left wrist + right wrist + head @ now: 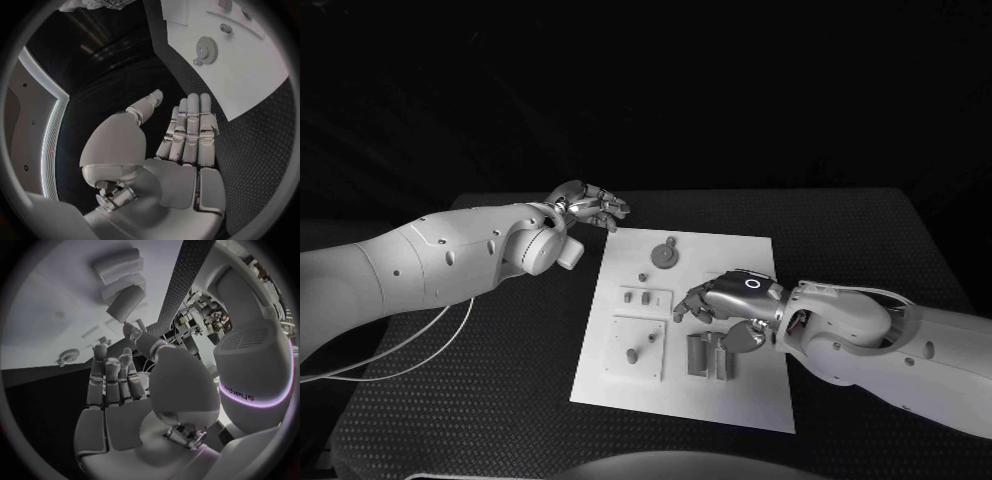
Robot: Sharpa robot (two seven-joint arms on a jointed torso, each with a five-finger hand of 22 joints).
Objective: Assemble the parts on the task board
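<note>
Task board mid-desk, parts on it | right hand low over parts, fingers part-curled, holding nothing | left hand off board, fingers straight, empty | risk: right hand's fingers nudge loose pegs while reaching.

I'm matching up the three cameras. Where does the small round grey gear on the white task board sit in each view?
Head view: the small round grey gear lies near the white task board's far edge, beyond the right hand.
Left wrist view: the gear lies on the board, beyond the left hand's fingertips.
Right wrist view: the gear lies just left of the right hand's fingertips.
Shared landmark: the board itself.
</note>
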